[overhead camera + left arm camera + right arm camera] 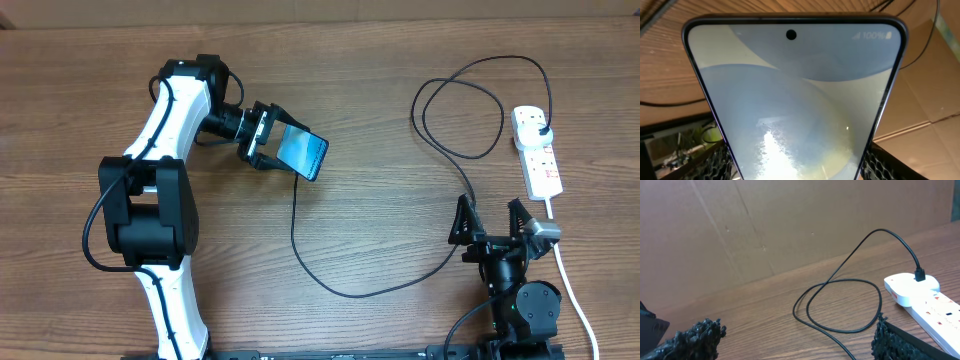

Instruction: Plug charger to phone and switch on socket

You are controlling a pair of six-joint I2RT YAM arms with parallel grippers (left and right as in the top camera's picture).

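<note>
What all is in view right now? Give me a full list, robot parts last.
phone: one, blue lit screen with black edges; left-centre, held tilted in the left tool.
charger: one, black; plug in the power strip, cable loops across the table to the phone's lower edge; cannot tell if the tip is seated.
power strip: one, white with red marks; far right of the table.
cord: one, white; runs from the power strip toward the near edge.
table: one, brown wood.
cardboard: brown; behind the table.
left tool: one, black; shut on the phone.
right tool: one, black; open, empty, near the power strip.
</note>
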